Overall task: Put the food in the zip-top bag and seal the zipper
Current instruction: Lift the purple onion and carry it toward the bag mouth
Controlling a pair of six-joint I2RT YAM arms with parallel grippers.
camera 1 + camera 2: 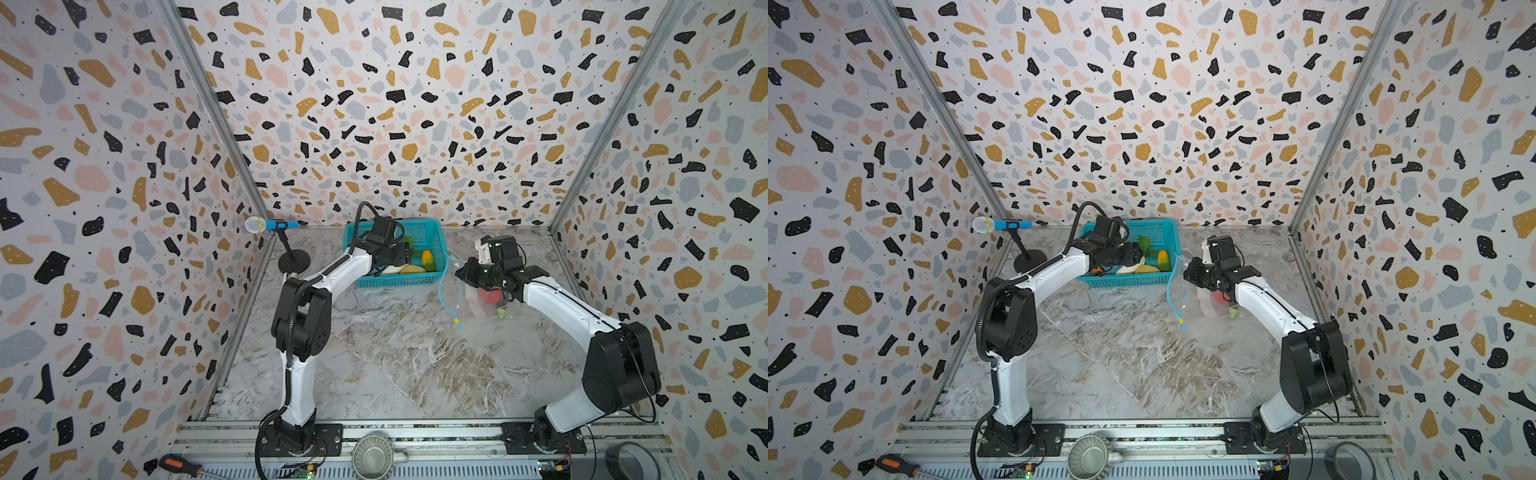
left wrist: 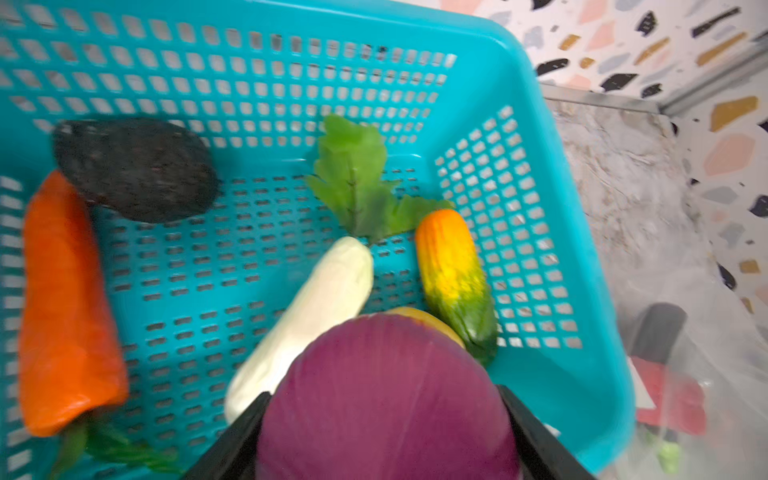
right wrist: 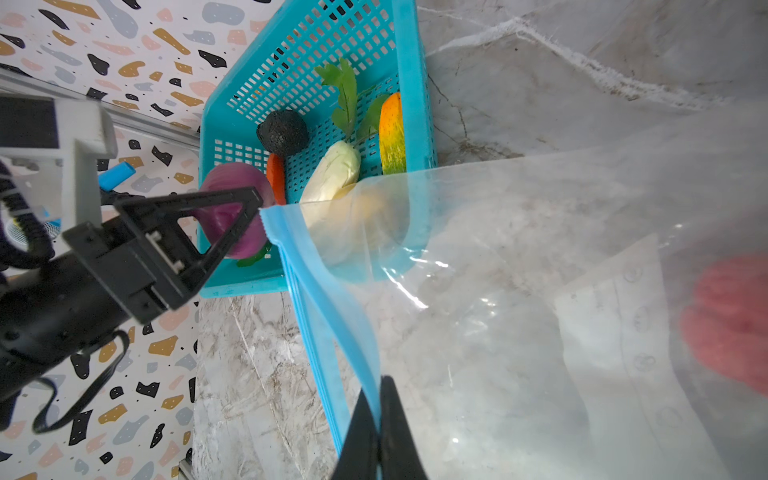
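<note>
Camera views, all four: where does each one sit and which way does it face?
Top views: high over the front rail, facing down toward the back wall; both arms show whole, reaching the teal basket and zip-top bag.
Left wrist: on the left arm, facing down into the basket; left claw grips the purple onion.
Right wrist: on the right arm, facing along the bag toward the basket; right claw pinches the zipper.
Shared: both wrist views show the onion, carrot and white radish.
</note>
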